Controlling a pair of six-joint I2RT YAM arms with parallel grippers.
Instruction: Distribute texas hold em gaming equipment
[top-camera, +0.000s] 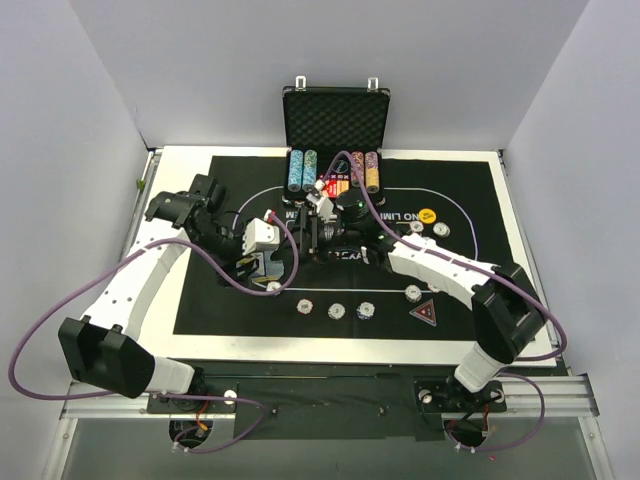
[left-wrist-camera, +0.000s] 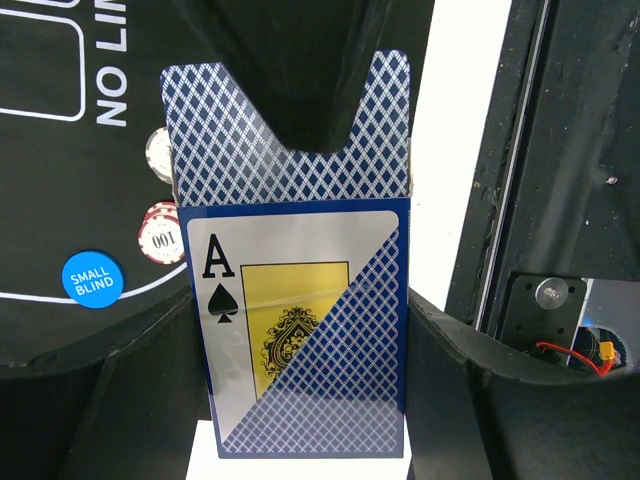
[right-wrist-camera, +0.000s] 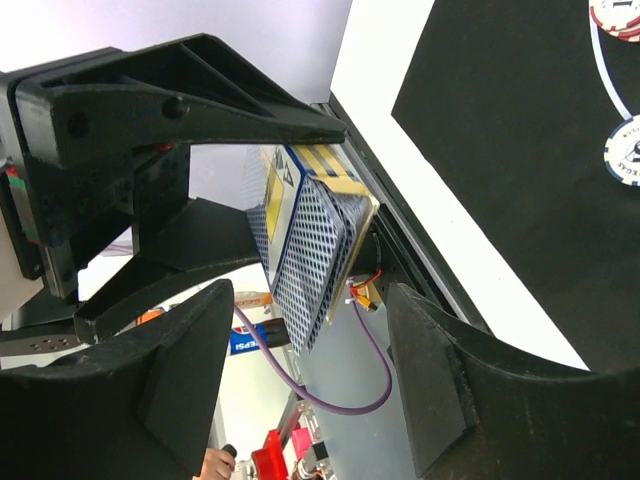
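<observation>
My left gripper (left-wrist-camera: 305, 385) is shut on the blue-patterned card deck (left-wrist-camera: 300, 330), an open box with an ace of spades on its face. In the top view it holds the deck (top-camera: 256, 268) above the mat's left part. My right gripper (right-wrist-camera: 310, 370) is open and empty, its fingers either side of the deck (right-wrist-camera: 310, 235) but apart from it; in the top view it (top-camera: 306, 228) is at the mat's middle. Striped chips (top-camera: 337, 311) lie in a near row. A yellow disc (top-camera: 427, 215), a black-red triangular marker (top-camera: 425, 311) and a blue "small blind" disc (left-wrist-camera: 92, 277) lie on the mat.
The open black case (top-camera: 335, 115) stands at the back with chip columns (top-camera: 335, 170) inside it. The black lettered mat (top-camera: 480, 200) covers the white table. More chips lie at the right (top-camera: 441, 230) and beside the deck (left-wrist-camera: 160, 240).
</observation>
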